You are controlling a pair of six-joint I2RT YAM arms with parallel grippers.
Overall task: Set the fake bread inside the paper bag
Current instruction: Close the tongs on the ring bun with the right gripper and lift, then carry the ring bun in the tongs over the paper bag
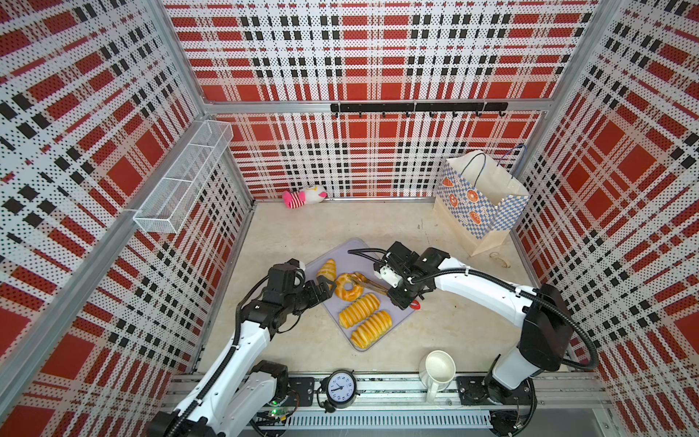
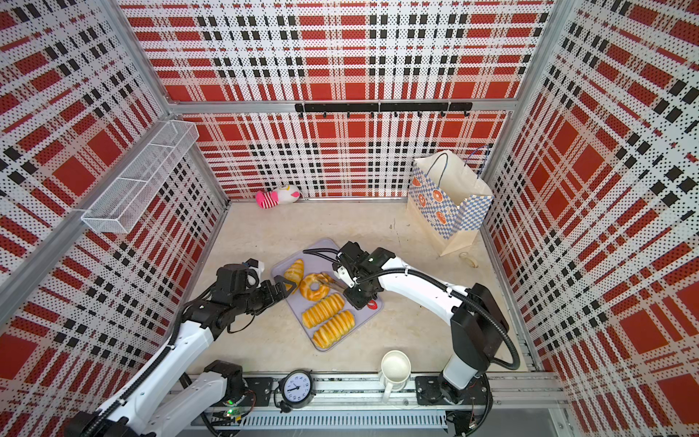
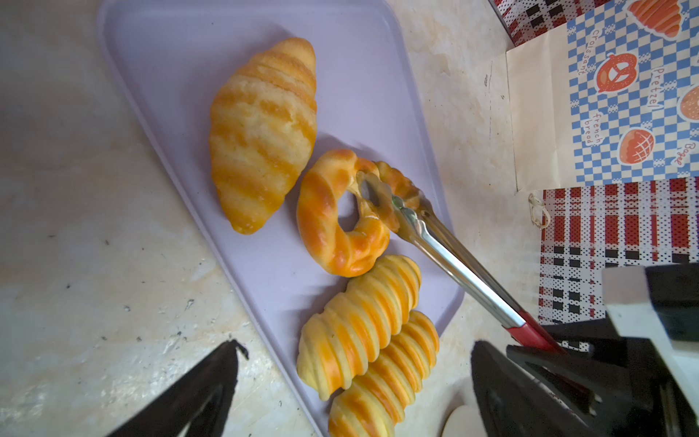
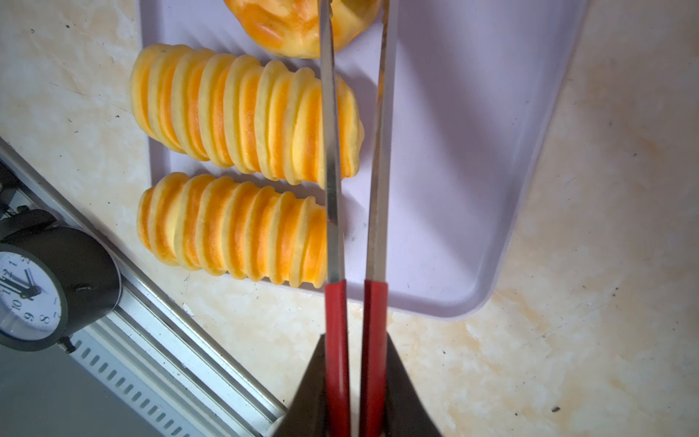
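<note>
Ring doughnut between tongs' tips

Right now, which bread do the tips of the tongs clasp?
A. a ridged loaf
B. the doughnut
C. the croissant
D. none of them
B: the tongs, held in the right gripper, have one tip at the hole of the doughnut and the other outside its ring.

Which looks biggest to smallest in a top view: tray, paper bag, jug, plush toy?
1-2. Tray and paper bag: about alike. The bag stands tall with its top nearer the camera, so I won't rank them.
3. Jug.
4. Plush toy: smallest, though it lies farthest back.
</note>
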